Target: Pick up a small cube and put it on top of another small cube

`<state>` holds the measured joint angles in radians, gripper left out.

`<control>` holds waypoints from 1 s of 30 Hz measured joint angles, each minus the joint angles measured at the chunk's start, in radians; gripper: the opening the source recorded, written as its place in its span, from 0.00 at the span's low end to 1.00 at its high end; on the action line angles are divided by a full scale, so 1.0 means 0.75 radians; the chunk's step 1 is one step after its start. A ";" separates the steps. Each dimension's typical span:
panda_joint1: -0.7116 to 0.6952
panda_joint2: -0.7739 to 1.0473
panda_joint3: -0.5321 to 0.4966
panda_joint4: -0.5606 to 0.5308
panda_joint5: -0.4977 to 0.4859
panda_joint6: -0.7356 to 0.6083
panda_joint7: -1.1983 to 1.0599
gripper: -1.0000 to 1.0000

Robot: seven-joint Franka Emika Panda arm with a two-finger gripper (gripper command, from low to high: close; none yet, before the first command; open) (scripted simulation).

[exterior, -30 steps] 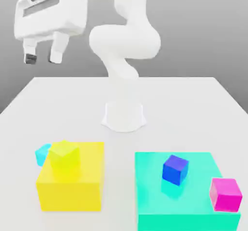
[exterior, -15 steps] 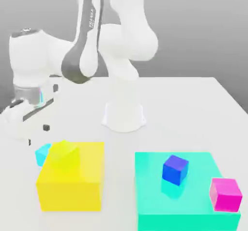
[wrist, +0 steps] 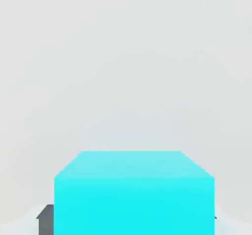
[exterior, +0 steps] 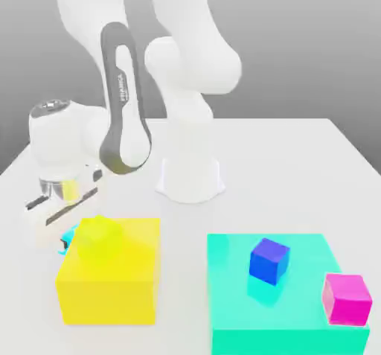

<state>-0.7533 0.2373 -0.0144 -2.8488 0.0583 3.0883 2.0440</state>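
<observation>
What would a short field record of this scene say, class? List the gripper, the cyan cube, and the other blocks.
gripper: lowered beside the yellow block, shut on cyan cube
cyan cube: between the fingers, on the table
yellow block: small yellow cube on top
teal block: carries blue cube and magenta cube
</observation>
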 joint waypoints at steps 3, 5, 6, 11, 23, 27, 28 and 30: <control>0.021 -0.117 -0.027 -0.020 -0.023 -0.097 0.017 0.00; 0.022 -0.211 -0.036 -0.036 -0.053 -0.176 0.039 0.00; 0.018 -0.259 -0.036 -0.044 -0.065 -0.215 0.047 0.00; 0.032 -0.433 -0.014 0.046 -0.203 -0.388 -0.056 0.00; 0.546 -0.612 0.351 0.317 -0.123 -0.817 -0.527 0.00; 0.721 -0.637 0.475 0.355 -0.016 -0.920 -0.639 0.00; 0.765 -0.643 0.503 0.364 0.011 -0.945 -0.666 0.00; 0.841 -0.647 0.547 0.365 0.073 -0.977 -0.699 0.00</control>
<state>-0.1228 -0.2477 0.3959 -2.5748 0.1133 2.3557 1.5197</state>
